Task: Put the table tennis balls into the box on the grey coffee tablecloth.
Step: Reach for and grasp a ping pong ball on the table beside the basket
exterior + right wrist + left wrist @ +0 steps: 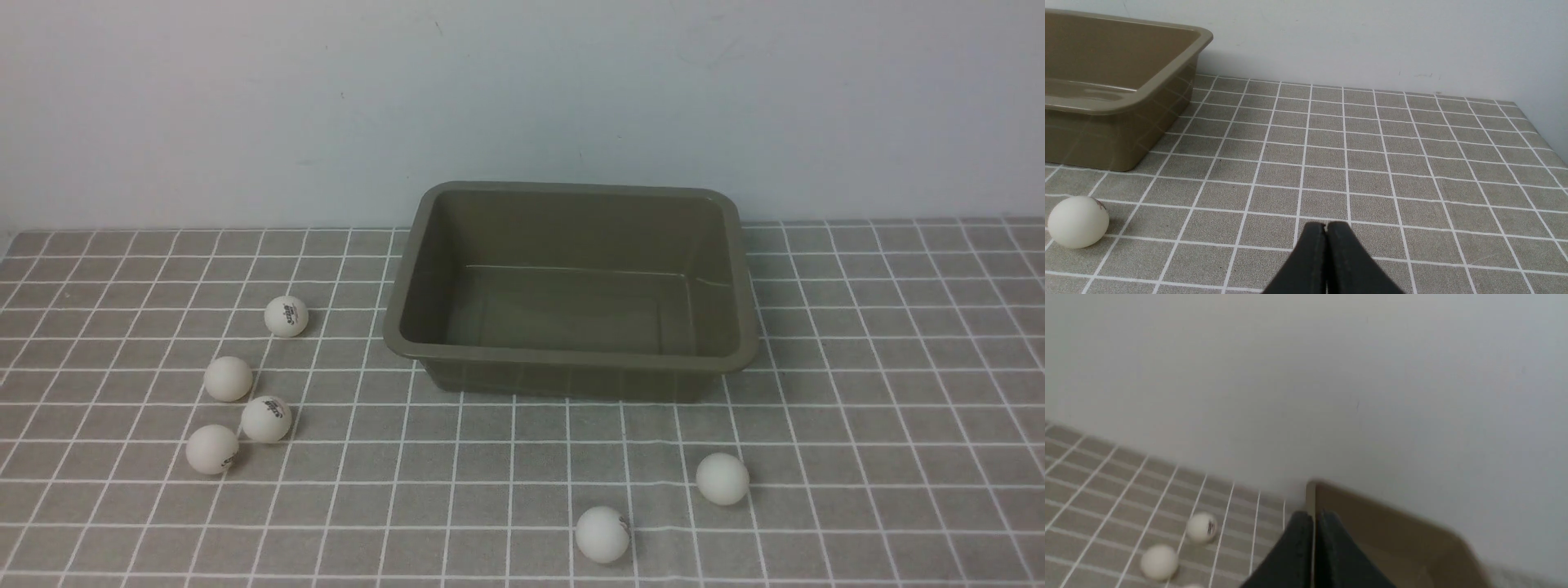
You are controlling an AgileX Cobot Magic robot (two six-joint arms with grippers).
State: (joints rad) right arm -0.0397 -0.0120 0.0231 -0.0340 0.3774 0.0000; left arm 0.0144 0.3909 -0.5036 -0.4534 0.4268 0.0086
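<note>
Six table tennis balls (286, 316) lay outside the olive-brown box (571, 377).
The box stood upright on the grey coffee tablecloth (367, 506), near the pale wall (522, 90); four balls lay to its left, two of them bearing visible dark print turned upward; the other two lay in front of it, toward its right side; the left gripper (1318, 516) had its fingertips together, and the right gripper (1326, 226) likewise had its tips closed, with no ball between them.
</note>
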